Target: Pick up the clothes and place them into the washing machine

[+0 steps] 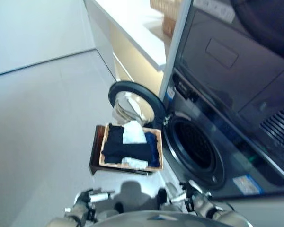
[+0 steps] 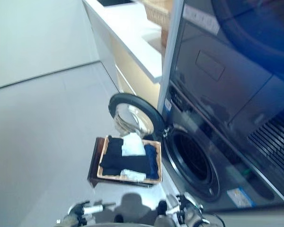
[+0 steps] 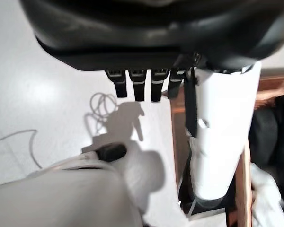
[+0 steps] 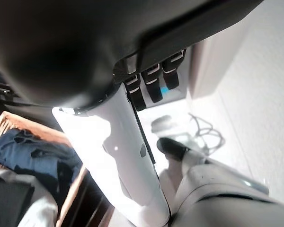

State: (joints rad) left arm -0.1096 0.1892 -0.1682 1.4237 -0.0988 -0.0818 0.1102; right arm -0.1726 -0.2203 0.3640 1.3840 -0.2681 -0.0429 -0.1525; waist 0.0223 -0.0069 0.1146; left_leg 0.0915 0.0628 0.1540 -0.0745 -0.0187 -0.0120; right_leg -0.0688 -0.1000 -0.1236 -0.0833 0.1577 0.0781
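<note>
1. Nearest, both hands sit low at the frame's bottom edge, cut off there in the head views. The left hand (image 3: 146, 85) hangs released, fingers straight and its white-covered thumb extended, holding nothing. The right hand (image 4: 151, 85) is likewise slack with straight fingers, and holds nothing.
2. The clothes (image 1: 128, 146) lie in a wicker basket (image 1: 104, 161) just beyond the hands: mostly dark navy and black cloth, a blue piece along the side toward the washing machine (image 1: 213, 142), a white piece on top at the far end and another white piece at the near rim. How many garments there are is hard to make out.
3. The basket rests on a dark wooden stand (image 1: 95, 151), only partly visible under it.
4. The washing machine stands just beside the basket, drum opening (image 1: 194, 146) dark and exposed.
5. Its round door (image 1: 132, 104) is swung open beyond the basket's far end.
6. Farther off, beside the machine, a white countertop (image 1: 128, 23) bears a woven basket (image 1: 165, 9), cut off by the frame's top.
</note>
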